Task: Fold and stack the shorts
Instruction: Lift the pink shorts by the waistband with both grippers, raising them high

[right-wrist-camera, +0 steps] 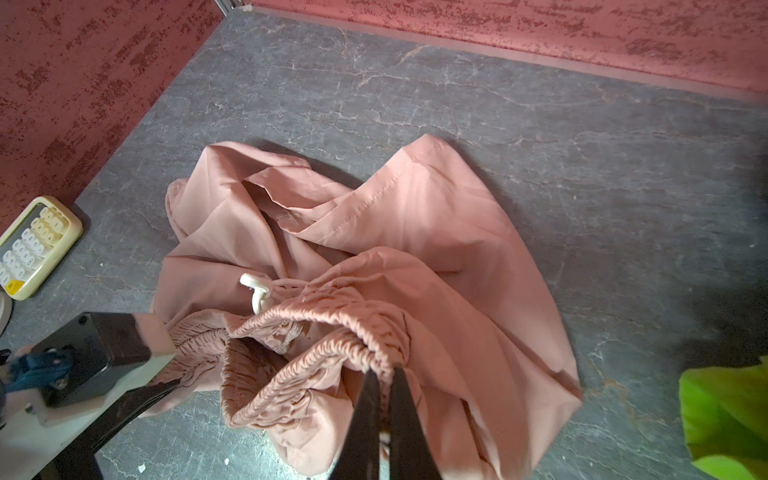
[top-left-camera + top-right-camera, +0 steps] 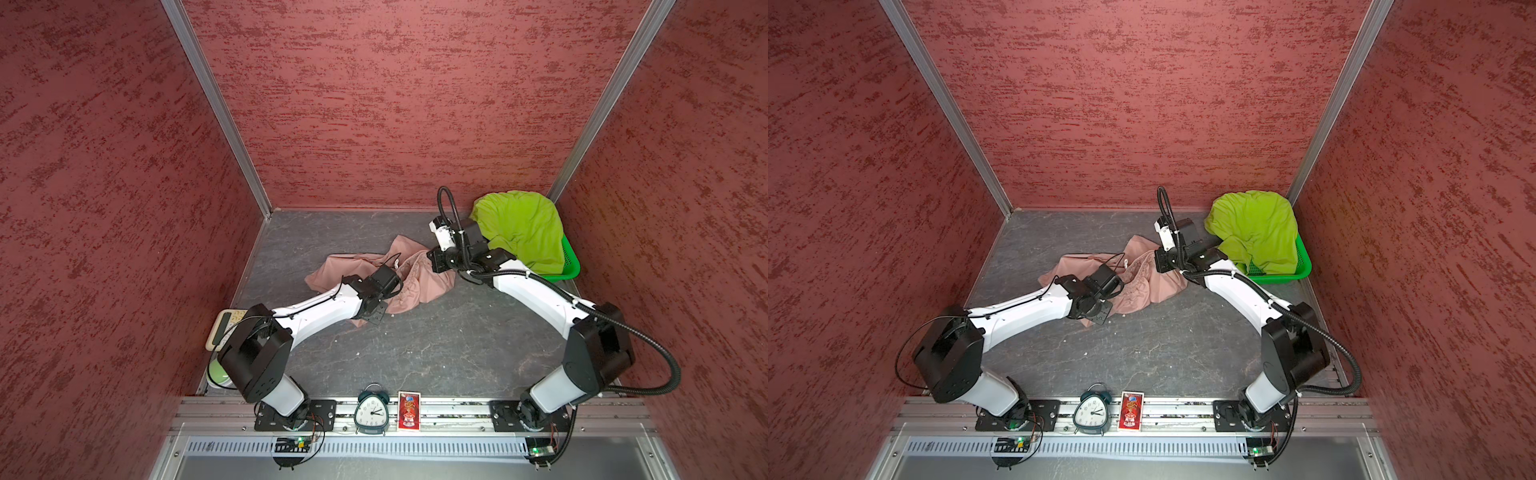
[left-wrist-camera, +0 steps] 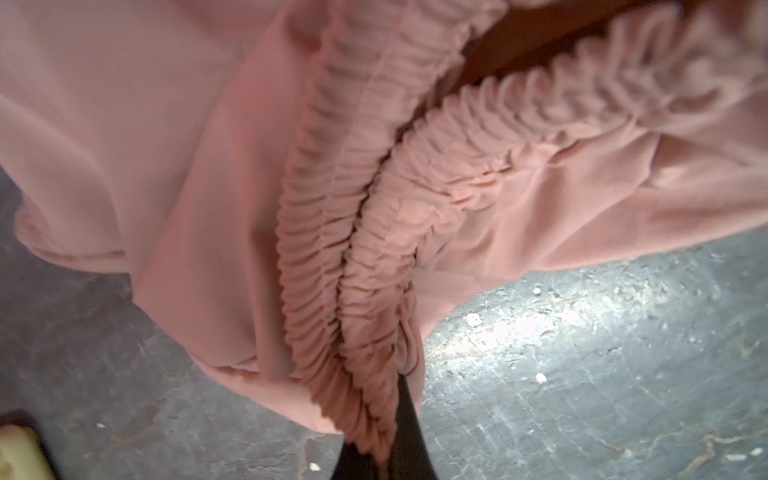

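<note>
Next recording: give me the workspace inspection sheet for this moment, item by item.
Surface: dark marbled tabletop, with a few pale crumbs.
Job's things: pink shorts crumpled mid-table, unfolded; green shorts heaped over the green basket in the far right corner.
Clutter: alarm clock and red box on the front rail; cream keypad at the left edge.
Grippers: left gripper and right gripper are both shut on the pink waistband, at separate spots.
Cables: black conduit loops along the right arm.
Surroundings: red textured walls, aluminium corner posts.
</note>
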{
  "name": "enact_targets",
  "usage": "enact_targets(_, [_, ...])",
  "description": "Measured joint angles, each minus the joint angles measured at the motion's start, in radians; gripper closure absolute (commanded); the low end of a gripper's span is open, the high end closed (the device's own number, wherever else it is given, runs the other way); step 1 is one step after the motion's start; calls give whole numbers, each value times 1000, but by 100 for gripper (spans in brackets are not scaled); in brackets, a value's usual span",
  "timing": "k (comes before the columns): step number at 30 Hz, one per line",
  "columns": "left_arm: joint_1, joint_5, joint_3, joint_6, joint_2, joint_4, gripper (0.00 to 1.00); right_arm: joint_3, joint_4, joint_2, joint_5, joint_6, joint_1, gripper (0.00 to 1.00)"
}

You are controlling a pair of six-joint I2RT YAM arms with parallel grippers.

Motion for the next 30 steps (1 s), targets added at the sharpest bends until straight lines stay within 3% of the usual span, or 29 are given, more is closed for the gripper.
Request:
enact_targets(8, [118,86,225,68,-142,-180,100,3,-68,-109,55,-85,-23,100])
enact_targets(12, [181,198,492,127,-243,-289,100,57,-179,-213,61,-114,-31,100])
enact_targets(17, [182,249,843,171,-214,-472,100,192,-285,-335,65,-111,-31,100])
enact_targets(23, [353,312,1110,217,5,-586,100,424,-329,-257,96,-76,-34,100])
enact_targets(28, [490,357,1596,283,430,-638,100,757,-351,64,80,-72,-111,100])
enact_targets(30, [528,377,1701,289,545,-622,100,925,-367,218,72,-85,-138,100])
